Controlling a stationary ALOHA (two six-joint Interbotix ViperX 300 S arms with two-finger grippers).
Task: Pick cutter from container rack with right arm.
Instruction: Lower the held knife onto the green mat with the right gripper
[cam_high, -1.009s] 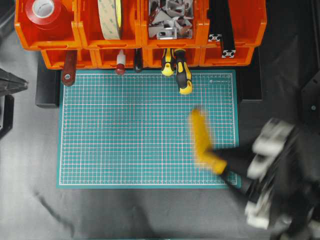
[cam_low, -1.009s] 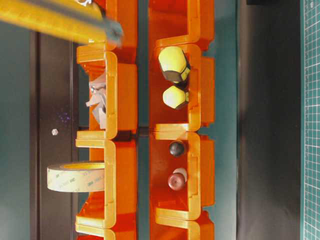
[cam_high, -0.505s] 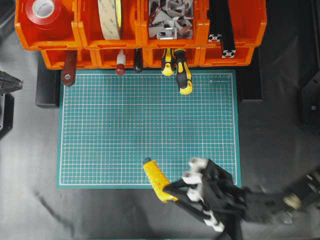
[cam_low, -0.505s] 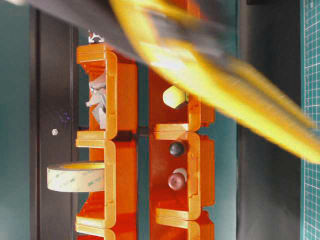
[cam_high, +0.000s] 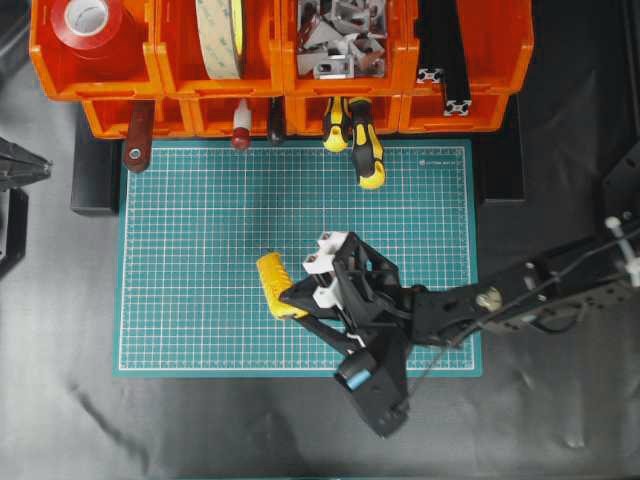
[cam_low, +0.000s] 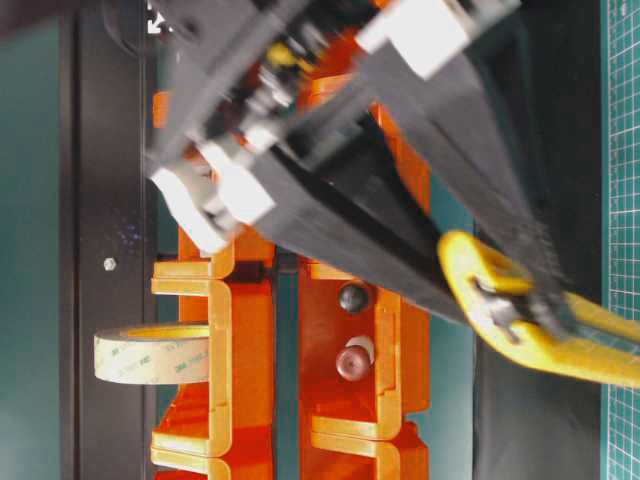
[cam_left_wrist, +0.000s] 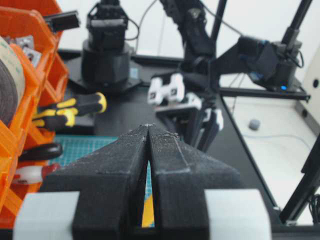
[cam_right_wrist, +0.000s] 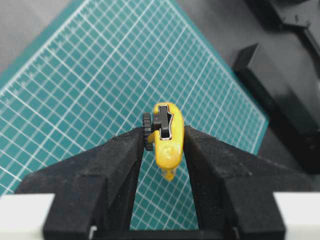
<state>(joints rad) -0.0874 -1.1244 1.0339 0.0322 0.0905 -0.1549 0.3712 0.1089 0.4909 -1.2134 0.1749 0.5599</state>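
Note:
The yellow cutter is held over the lower middle of the green mat, away from the orange container rack. My right gripper is shut on it, reaching in from the right. The right wrist view looks along the cutter, with its black slider and wheel on top, pinched between both black fingers above the mat. At table level the cutter hangs in front of the rack. My left gripper rests at the left edge, its jaws shut on nothing.
Two yellow-and-black screwdrivers stick out of a lower bin onto the mat's back edge. The bins also hold red tape, a tape roll, metal brackets and black rails. A dark block lies beyond the mat.
The right arm has swung the cutter from the mat's right side down past its front edge, then up over the lower middle. The left arm has stayed put.

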